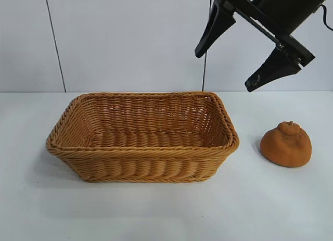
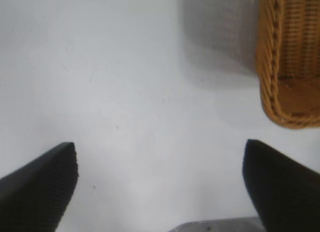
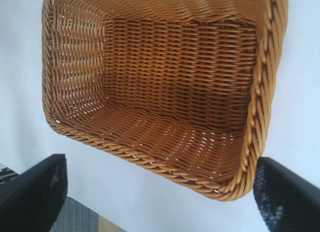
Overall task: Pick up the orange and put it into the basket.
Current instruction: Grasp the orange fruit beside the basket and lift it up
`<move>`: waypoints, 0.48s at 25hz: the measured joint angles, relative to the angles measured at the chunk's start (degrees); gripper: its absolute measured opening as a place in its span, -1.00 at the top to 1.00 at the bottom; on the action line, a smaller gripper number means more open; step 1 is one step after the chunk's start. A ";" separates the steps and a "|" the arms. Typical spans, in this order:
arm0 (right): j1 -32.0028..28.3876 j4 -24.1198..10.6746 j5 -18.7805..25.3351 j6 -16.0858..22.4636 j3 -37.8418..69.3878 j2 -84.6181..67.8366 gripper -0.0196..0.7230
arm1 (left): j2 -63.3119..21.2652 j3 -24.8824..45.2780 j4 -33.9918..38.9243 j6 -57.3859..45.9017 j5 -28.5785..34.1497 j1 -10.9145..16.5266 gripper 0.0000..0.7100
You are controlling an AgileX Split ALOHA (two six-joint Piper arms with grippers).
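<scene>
The wicker basket [image 3: 165,91] fills most of the right wrist view, seen from above and at a slant, so that its woven floor, sloped inner walls and braided rim all show. Nothing lies inside it. It stands on a white table [image 3: 310,91]. In the foreground the right gripper [image 3: 160,192] has its two black fingers [image 3: 35,192] spread wide apart, hanging above the basket's near rim and touching nothing.

There is one basket [image 1: 143,134], one orange [image 1: 286,144] and one white surface [image 1: 166,210] that they both sit on, and there are two black robot hands, the right hand [image 1: 225,70] and the left hand [image 2: 160,184], each with two fingers
</scene>
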 joint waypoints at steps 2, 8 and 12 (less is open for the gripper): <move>0.00 0.00 0.00 0.00 0.00 0.00 -0.92 | -6.76 5.40 0.98 0.00 0.00 0.00 -0.80; 0.00 0.00 0.00 0.00 0.00 0.00 -0.92 | -25.80 21.85 2.37 0.00 0.06 0.00 -0.80; 0.00 0.00 0.00 0.00 0.00 0.00 -0.92 | -39.26 30.47 1.97 0.00 -2.89 0.00 -0.80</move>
